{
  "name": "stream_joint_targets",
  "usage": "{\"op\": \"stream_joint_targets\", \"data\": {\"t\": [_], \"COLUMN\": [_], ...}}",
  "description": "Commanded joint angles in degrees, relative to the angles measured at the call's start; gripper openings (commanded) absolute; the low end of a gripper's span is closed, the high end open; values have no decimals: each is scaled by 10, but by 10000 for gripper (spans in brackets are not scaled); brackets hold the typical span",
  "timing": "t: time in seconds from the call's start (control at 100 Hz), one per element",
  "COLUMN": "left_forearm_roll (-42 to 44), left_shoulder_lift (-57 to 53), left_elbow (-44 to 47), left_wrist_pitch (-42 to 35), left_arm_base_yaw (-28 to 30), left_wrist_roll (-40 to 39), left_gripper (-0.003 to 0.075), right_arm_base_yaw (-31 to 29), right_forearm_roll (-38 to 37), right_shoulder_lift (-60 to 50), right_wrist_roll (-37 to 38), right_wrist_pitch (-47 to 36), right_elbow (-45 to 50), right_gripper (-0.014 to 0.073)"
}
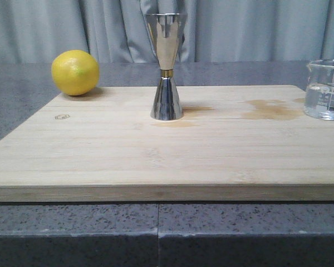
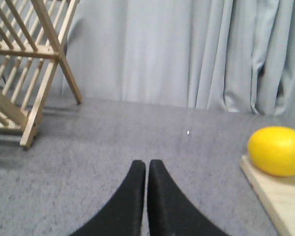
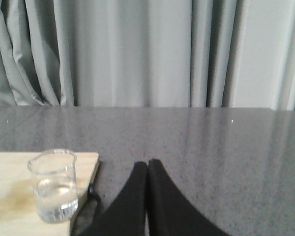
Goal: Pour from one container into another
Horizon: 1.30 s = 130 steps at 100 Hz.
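Front view: jigger (image 1: 166, 67) stood upright mid-board (image 1: 100, 150), beaker (image 1: 325, 90) upright at the board's right edge w/ clear liquid, so right arm nearer. L wrist: left gripper (image 2: 146, 169) fingers together, empty, lemon (image 2: 276, 150) off to one side. R wrist: right gripper (image 3: 147, 169) fingers together, empty; beaker (image 3: 53, 184) near, not touching.
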Motion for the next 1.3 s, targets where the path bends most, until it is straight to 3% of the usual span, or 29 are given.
{"op": "stream_joint_targets", "data": {"t": [0.0, 0.34, 1.15, 1.22, 1.29], "left_forearm_roll": [-10, -19, -24, -20, -14], "left_shoulder_lift": [3, 142, 180, 180, 180], "left_elbow": [-65, -248, -256, -256, -256], "left_wrist_pitch": [-20, 142, 143, 146, 146], "left_arm_base_yaw": [1, 1, 1, 1, 2], "left_wrist_roll": [-3, -3, -3, -3, -3], "left_gripper": [-19, -19, -18, -12, 52], "right_arm_base_yaw": [-2, -1, -1, -1, -1], "right_forearm_roll": [-3, -3, -1, 1, 1], "right_shoulder_lift": [13, 148, 172, 172, 172], "right_wrist_roll": [1, 1, 1, 1, 1], "right_wrist_pitch": [5, 109, 96, 102, 102], "right_elbow": [-72, -229, -237, -237, -237], "right_gripper": [-72, -72, -70, -24, 90]}}
